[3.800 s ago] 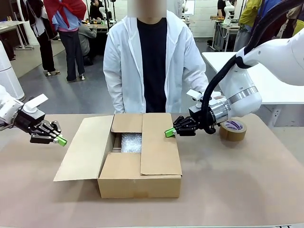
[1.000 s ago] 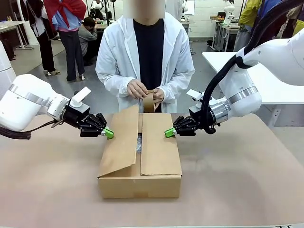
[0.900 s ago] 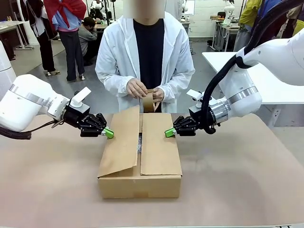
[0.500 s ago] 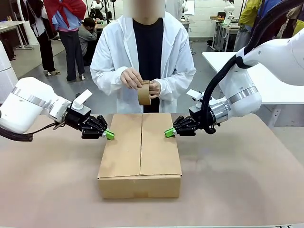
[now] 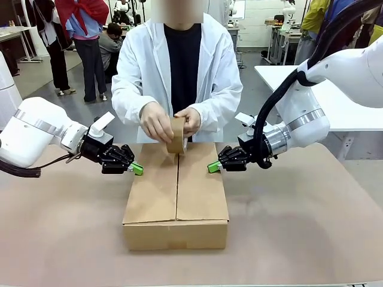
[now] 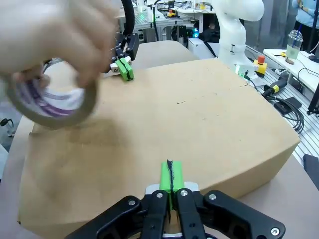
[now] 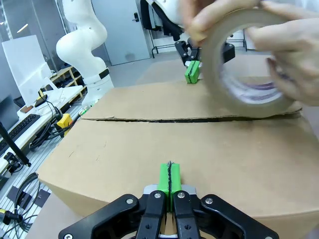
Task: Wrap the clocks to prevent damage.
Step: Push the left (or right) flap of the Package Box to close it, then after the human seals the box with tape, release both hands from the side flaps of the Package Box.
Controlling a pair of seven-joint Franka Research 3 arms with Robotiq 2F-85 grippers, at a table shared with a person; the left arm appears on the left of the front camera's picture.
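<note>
The clocks are hidden inside the brown cardboard box [image 5: 176, 197], whose two top flaps lie flat and meet along a centre seam. My left gripper [image 5: 137, 169] is shut, its green tips at the box's left top edge. My right gripper [image 5: 213, 167] is shut at the right top edge. The person's two hands hold a brown tape roll [image 5: 176, 136] against the box's far end. In the left wrist view my shut gripper [image 6: 169, 172] rests at the box top [image 6: 199, 114], with the tape roll [image 6: 50, 107] blurred. In the right wrist view my gripper [image 7: 170, 175] faces the seam [image 7: 174, 119] and the tape roll [image 7: 244, 74].
The box sits mid-table on the brown tabletop [image 5: 299, 227], with free room in front and to both sides. A white table [image 5: 341, 101] stands at the back right. Other people stand far behind the person.
The left flap has gone down flat, closing the box. The person has lowered the tape roll from chest height to the box's far edge. My left gripper has moved in to the box; my right gripper has stayed still.
</note>
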